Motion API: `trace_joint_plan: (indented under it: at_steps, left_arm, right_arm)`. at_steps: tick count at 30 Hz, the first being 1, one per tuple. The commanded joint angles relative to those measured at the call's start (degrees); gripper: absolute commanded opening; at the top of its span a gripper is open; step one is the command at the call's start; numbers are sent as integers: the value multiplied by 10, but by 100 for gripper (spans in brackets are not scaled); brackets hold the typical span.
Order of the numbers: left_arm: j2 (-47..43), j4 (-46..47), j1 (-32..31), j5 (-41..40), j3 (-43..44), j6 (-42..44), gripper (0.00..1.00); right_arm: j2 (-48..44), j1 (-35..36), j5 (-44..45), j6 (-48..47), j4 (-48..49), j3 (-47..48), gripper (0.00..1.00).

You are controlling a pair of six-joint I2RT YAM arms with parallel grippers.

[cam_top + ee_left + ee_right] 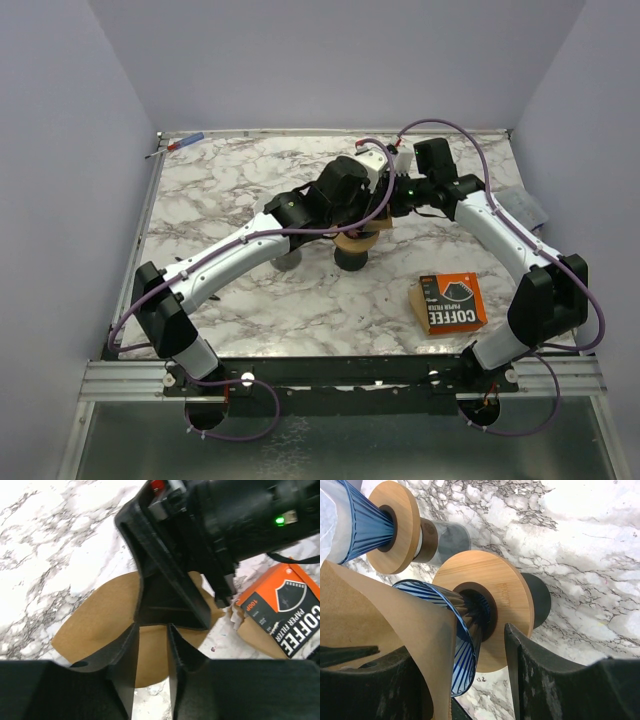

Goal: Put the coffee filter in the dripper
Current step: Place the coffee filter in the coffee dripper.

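Note:
The blue ribbed glass dripper (467,630) with a round wooden collar (512,605) stands mid-table (355,250). The brown paper coffee filter (375,610) drapes over its rim, against the left finger of my right gripper (457,650). That gripper is open, and the dripper's rim lies between its fingers. My left gripper (152,630) hovers just above the filter (95,625), its fingers a little apart with nothing between them. The right gripper's finger (170,580) reaches onto the filter. In the top view both grippers, left (350,195) and right (385,195), crowd over the filter (378,222).
A second blue dripper (370,525) with a wooden collar on a grey glass cup stands just left of the first (288,260). An orange coffee filter box (452,302) lies at the front right and also shows in the left wrist view (287,610). A screwdriver (178,146) lies at the far left corner.

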Motion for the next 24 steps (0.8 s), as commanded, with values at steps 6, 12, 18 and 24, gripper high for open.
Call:
trace_joint_plan:
  at_steps: [6, 12, 18, 24]
  left_arm:
    - [-3, -24, 0, -56, -18, -14, 22]
    - [-1, -47, 0, -50, -27, -11, 21]
    - [3, -59, 1, -51, -35, -5, 20]
    - [26, -87, 1, -68, -8, 8, 19]
  right_arm:
    - [5, 4, 14, -13, -15, 18, 55]
    - [6, 4, 18, -15, -19, 24, 55]
    - [8, 4, 20, -16, -21, 24, 55]
    - [9, 4, 34, -20, -23, 20, 55]
